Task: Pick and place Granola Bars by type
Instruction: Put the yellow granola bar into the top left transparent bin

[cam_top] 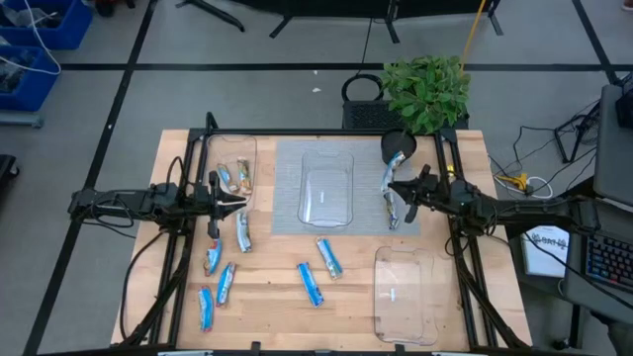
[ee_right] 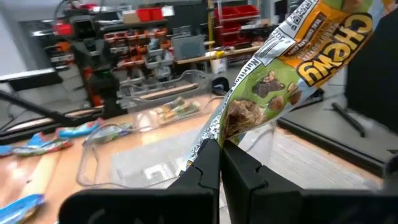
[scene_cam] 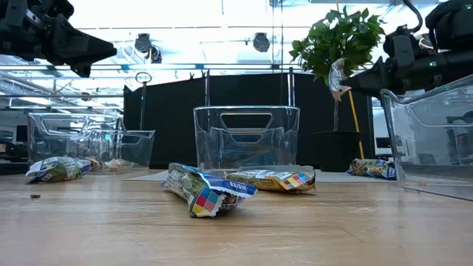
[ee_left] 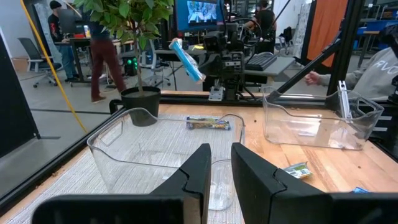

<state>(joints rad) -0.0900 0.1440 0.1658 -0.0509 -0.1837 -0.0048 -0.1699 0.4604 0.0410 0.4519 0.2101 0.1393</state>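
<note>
Right hand pinches your granola bar aloft; clear tray and plant stand close by.

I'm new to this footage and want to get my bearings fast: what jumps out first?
The right gripper holds a granola bar pinched by one end, lifted above the table's right side. Three clear trays stand on the wooden table, with blue-wrapped bars scattered across its front. The left gripper hovers empty by the left tray.
</note>
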